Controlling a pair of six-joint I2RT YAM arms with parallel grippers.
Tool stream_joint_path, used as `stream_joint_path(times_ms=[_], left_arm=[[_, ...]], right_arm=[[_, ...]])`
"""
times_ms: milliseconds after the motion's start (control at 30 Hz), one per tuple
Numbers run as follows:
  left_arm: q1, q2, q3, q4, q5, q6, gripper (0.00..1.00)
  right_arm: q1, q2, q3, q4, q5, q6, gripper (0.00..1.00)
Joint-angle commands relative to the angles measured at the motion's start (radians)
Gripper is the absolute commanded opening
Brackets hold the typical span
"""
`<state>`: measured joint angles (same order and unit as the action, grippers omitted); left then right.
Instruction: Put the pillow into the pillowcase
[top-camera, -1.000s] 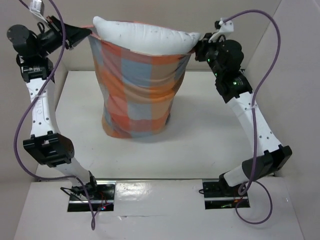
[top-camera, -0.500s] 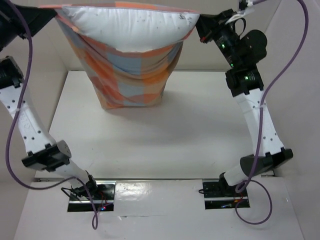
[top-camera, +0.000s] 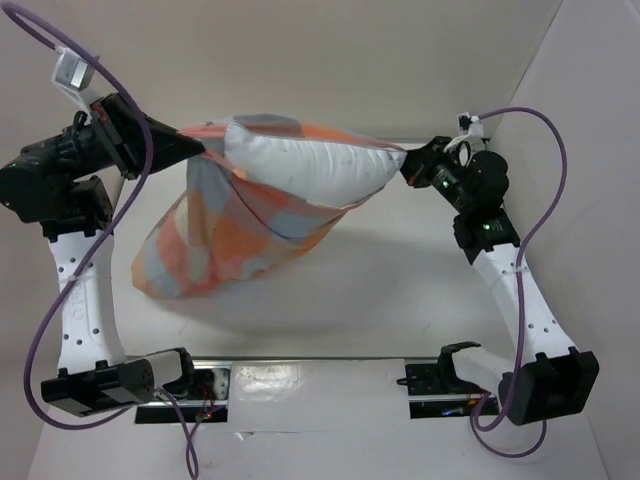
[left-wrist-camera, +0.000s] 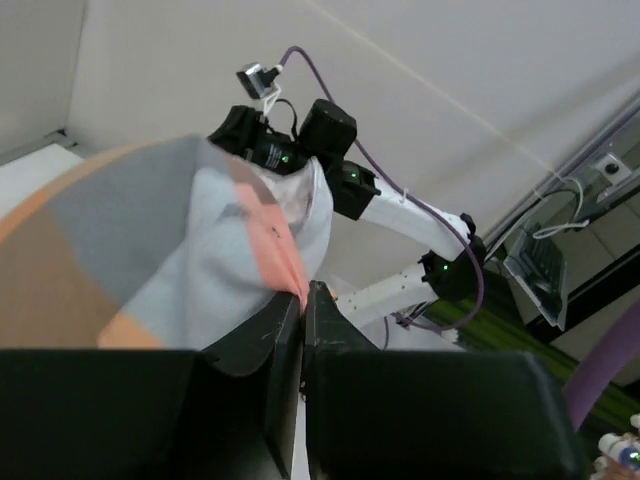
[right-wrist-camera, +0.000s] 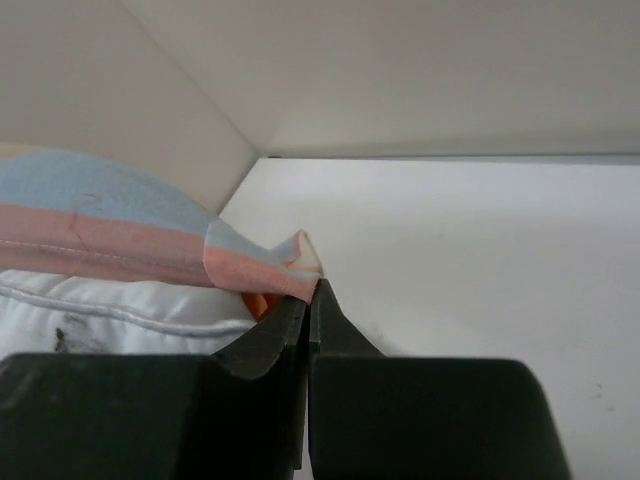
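Lowered from its high hang, the pillowcase (top-camera: 225, 245) now slants down-left over the table (top-camera: 420, 290), its bottom slack. The pillow (top-camera: 320, 175) bulges at the mouth, probably not fully seated. Left hand (top-camera: 205, 148) and right hand (top-camera: 408, 166) each pinch a hem corner.

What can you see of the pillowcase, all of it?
The pillowcase is thin soft fabric in orange, grey, light blue and cream checks. It hangs as a slanted sack, its open edge stretched between the left tool and right tool, both shut on its hem. The white pillow sits partly inside, bulging from the mouth.
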<state>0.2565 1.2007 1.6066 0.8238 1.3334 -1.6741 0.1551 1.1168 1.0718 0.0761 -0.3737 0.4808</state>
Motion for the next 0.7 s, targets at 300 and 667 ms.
stream_joint_path(times_ms=[300,667], left_arm=[[-0.100,-0.119,-0.050,-0.262,-0.134,0.322,1.00],[-0.109,-0.014,-0.143,-1.138,-0.265,1.024,0.94]], right_arm=[[-0.170,0.433,0.184,-0.163,0.194,0.081,0.00],[-0.152,0.546,0.269,-0.470,0.301,0.005,0.88]])
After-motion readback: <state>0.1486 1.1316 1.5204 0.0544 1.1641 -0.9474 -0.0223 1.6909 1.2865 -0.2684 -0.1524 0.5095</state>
